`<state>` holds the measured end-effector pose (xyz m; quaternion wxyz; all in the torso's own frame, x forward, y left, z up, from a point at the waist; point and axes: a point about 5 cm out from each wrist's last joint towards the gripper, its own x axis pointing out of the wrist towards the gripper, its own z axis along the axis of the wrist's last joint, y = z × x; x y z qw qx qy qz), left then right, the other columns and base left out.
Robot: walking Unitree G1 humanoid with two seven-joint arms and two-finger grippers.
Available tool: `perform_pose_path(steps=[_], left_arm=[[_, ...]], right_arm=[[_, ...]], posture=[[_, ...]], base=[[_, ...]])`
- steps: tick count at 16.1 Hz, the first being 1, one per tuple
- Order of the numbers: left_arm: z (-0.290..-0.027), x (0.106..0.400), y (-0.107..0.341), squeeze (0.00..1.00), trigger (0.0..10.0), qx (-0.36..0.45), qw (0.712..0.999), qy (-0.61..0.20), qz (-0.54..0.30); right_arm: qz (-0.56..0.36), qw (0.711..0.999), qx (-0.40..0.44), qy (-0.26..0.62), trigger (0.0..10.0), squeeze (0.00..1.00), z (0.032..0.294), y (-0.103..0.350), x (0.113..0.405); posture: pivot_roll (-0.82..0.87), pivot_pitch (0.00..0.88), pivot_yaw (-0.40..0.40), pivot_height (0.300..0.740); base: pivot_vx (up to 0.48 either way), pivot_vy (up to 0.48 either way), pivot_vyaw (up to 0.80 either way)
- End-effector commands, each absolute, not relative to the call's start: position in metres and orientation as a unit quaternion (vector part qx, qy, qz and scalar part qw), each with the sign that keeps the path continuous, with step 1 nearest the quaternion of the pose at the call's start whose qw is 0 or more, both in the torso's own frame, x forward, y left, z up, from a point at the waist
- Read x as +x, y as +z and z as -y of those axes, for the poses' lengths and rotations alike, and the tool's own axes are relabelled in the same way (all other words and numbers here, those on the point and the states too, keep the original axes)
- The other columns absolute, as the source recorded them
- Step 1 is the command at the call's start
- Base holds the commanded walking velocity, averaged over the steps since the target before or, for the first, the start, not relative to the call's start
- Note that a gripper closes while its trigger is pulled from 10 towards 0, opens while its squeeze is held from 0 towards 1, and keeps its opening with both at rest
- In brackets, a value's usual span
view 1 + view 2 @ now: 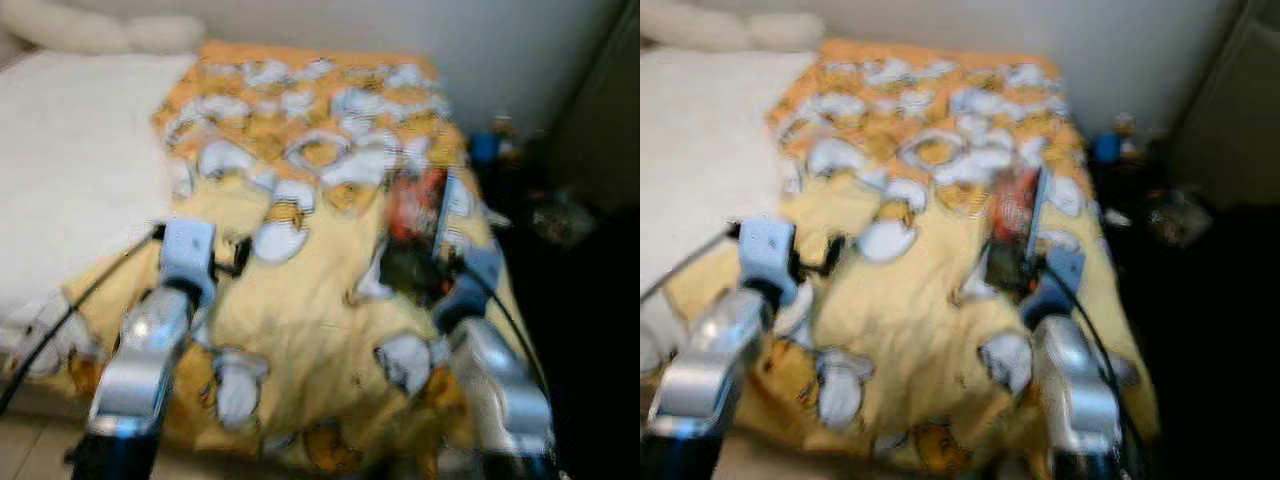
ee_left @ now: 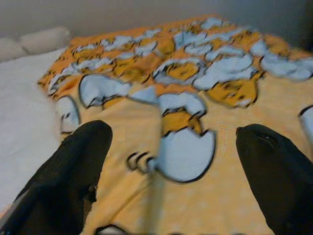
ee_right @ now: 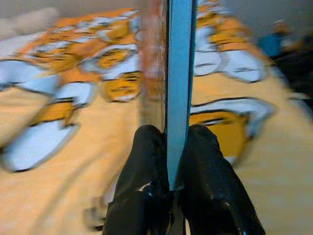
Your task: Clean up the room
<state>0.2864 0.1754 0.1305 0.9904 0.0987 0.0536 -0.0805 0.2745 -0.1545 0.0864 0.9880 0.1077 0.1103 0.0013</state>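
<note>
The right gripper (image 3: 168, 147) is clamped tight on a thin flat packet (image 3: 177, 73), held edge-up over the yellow blanket (image 1: 300, 300). From the head views the packet (image 1: 418, 215) looks red and orange with a blue edge, blurred; the right wrist view shows that blue edge pinched between both black fingers (image 3: 144, 161). The left gripper (image 2: 171, 147) hangs above the blanket with its fingers (image 2: 78, 161) spread wide, holding nothing. The blanket, printed with white and orange cartoon shapes, lies across a white bed (image 1: 70, 160). Beside the bed, on the dark floor, sits some blurred clutter (image 1: 495, 145), including something blue.
</note>
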Motion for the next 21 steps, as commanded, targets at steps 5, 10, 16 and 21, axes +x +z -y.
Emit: perform_pose_path(steps=[5, 10, 16, 21], left_arm=[[-0.174, 0.287, 0.133, 0.0, 10.0, 0.108, 0.989, -0.091, -0.055], [-0.178, 0.286, 0.133, 0.0, 10.0, 0.104, 0.989, -0.086, -0.056], [-0.172, 0.285, 0.132, 0.0, 10.0, 0.102, 0.988, -0.098, -0.057], [-0.171, 0.285, 0.132, 0.0, 10.0, 0.102, 0.988, -0.1, -0.056]], right_arm=[[-0.072, 0.987, 0.143, -0.002, 10.0, 0.0, 0.162, 0.104, 0.281], [-0.071, 0.987, 0.143, -0.009, 10.0, 0.0, 0.157, 0.104, 0.28], [-0.078, 0.987, 0.138, 0.036, 10.0, 0.0, 0.143, 0.102, 0.275], [-0.081, 0.988, 0.111, 0.072, 10.0, 0.0, 0.141, 0.102, 0.274]], posture=[[0.01, 0.0, 0.0, 0.74], [0.01, 0.0, 0.004, 0.74], [0.0, 0.0, -0.001, 0.74], [0.01, 0.0, -0.003, 0.74]], base=[[0.0, 0.301, -0.8], [0.0, 0.328, -0.8], [0.0, 0.381, 0.0], [0.0, 0.382, 0.43]])
